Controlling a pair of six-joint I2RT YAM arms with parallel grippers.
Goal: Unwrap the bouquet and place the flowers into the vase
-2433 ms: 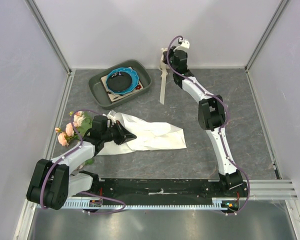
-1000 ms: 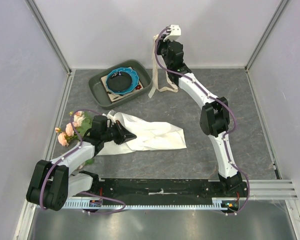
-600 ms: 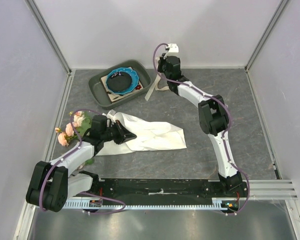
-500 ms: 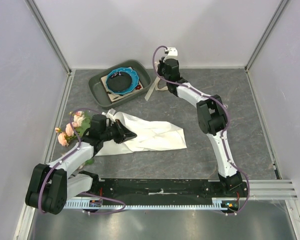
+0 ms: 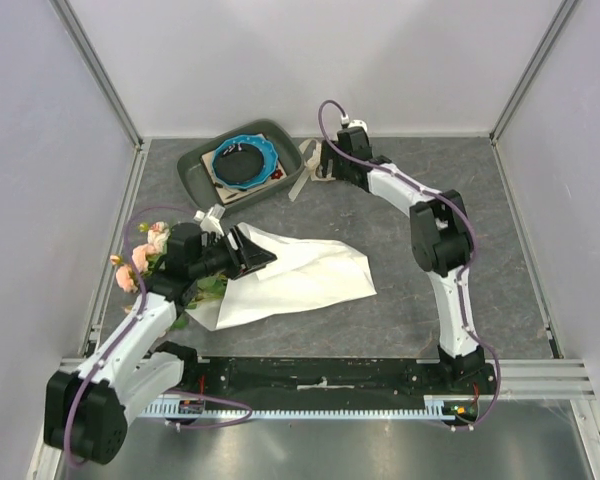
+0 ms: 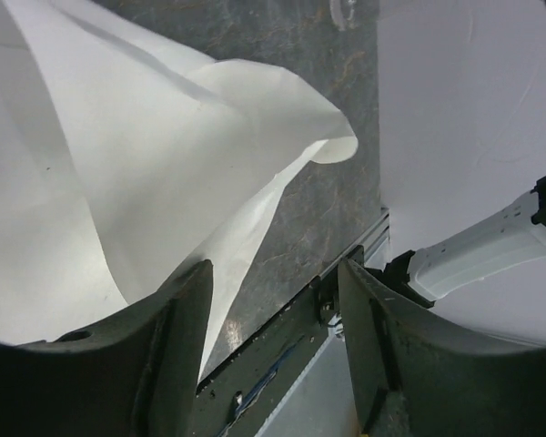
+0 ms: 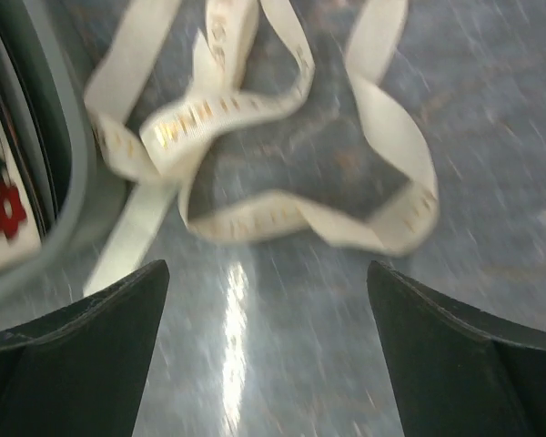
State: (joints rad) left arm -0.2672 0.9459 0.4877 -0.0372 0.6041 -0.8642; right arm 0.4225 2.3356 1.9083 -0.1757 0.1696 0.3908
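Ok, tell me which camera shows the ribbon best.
Right wrist: the ribbon fills the frame, looped on the table beside the grey tray. Top external shows it small, by the tray's right end. Left wrist shows none of it.

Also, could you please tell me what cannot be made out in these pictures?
- Flowers, top view: the stems are hidden under the left arm and the paper.
- Ribbon, right wrist view: blur makes its gold print unreadable.
- Tray, right wrist view: cut off by the left edge.
- Vase: no view shows it clearly.
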